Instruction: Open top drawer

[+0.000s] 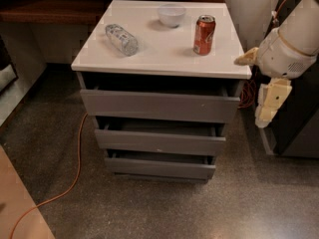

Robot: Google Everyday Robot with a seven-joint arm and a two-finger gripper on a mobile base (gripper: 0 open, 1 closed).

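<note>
The top drawer (159, 106) is the widest grey front, just under the white cabinet top (159, 59). It stands out a little, with a dark gap showing above its front panel. The two smaller grey drawers, middle (159, 142) and bottom (159, 168), sit below it, each also out a little. My gripper (268, 101) hangs from the cream arm at the right, beside the cabinet's right edge at about top-drawer height. It touches nothing and holds nothing.
On the cabinet top lie a clear plastic bottle (121, 39) on its side, a white bowl (172, 15) and an upright red soda can (204, 35). An orange cable (75, 173) runs over the speckled floor at the left. Dark furniture (299, 128) stands at the right, behind the arm.
</note>
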